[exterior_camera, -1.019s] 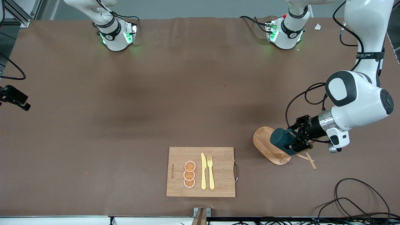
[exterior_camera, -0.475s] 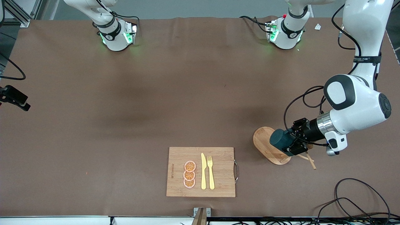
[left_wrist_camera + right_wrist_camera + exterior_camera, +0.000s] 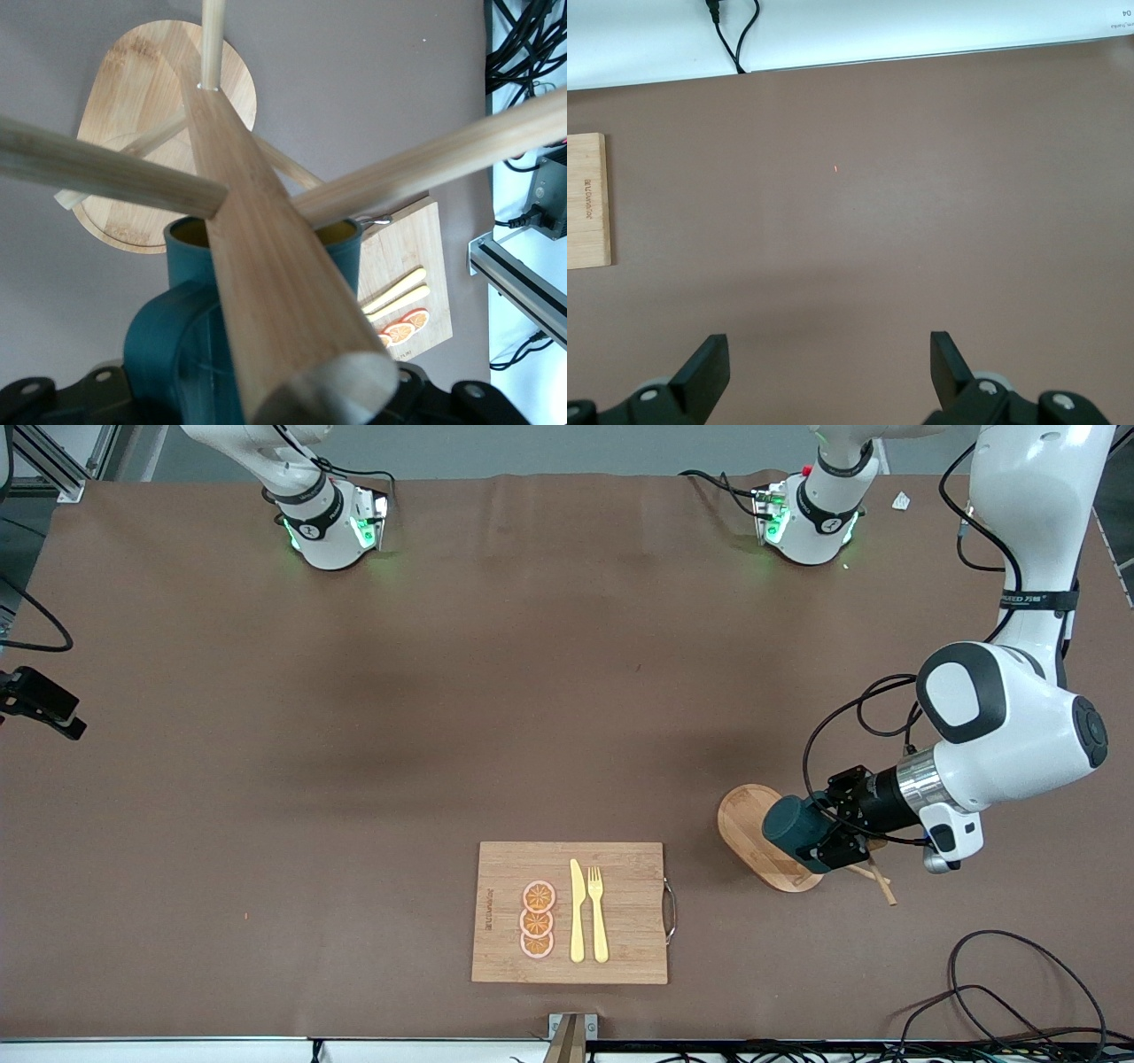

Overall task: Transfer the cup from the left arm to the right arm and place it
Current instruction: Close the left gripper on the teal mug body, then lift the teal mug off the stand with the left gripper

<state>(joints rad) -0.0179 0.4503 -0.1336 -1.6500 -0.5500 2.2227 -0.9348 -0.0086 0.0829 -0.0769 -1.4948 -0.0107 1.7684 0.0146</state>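
Left wrist view, left gripper [image 3: 828,841] clasping cup [image 3: 204,336], yellowish interior empty

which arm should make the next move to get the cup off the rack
Left. Its gripper is already shut on the cup, which hangs on the wooden rack at the left arm's end of the table. The right gripper waits with its fingers open over bare table, with no cup in its view.

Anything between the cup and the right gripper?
No: the rack's wooden post and pegs are on the far side of the cup held by the left gripper. The right gripper waits open over the table.
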